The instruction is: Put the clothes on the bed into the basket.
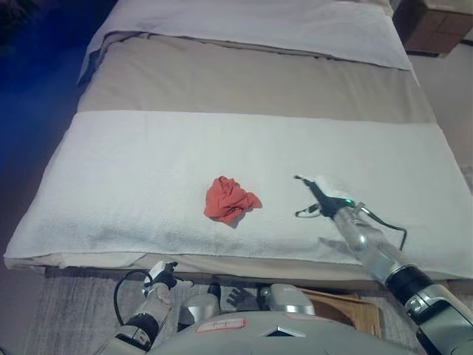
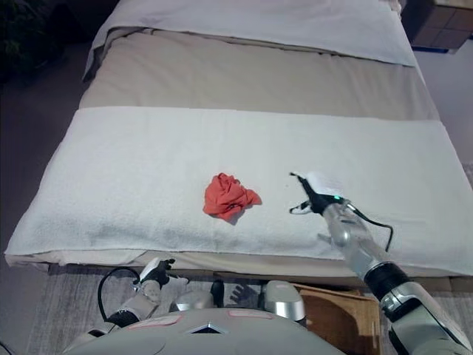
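Observation:
A crumpled red cloth (image 1: 230, 198) lies on the white blanket (image 1: 133, 177) spread across the foot of the bed. My right hand (image 1: 319, 195) hovers low over the blanket about a hand's width to the right of the cloth, open, fingers stretched toward it and holding nothing. My left hand (image 1: 164, 276) hangs low in front of the bed's near edge at the lower left, relaxed and empty. Part of a brown basket (image 2: 336, 316) shows on the floor below the bed's front edge, right of centre.
The bed has a beige sheet (image 1: 244, 81) in the middle and a white cover (image 1: 259, 22) at the far end. A brown wooden cabinet (image 1: 436, 26) stands at the top right. Grey rug lies under the bed's near edge.

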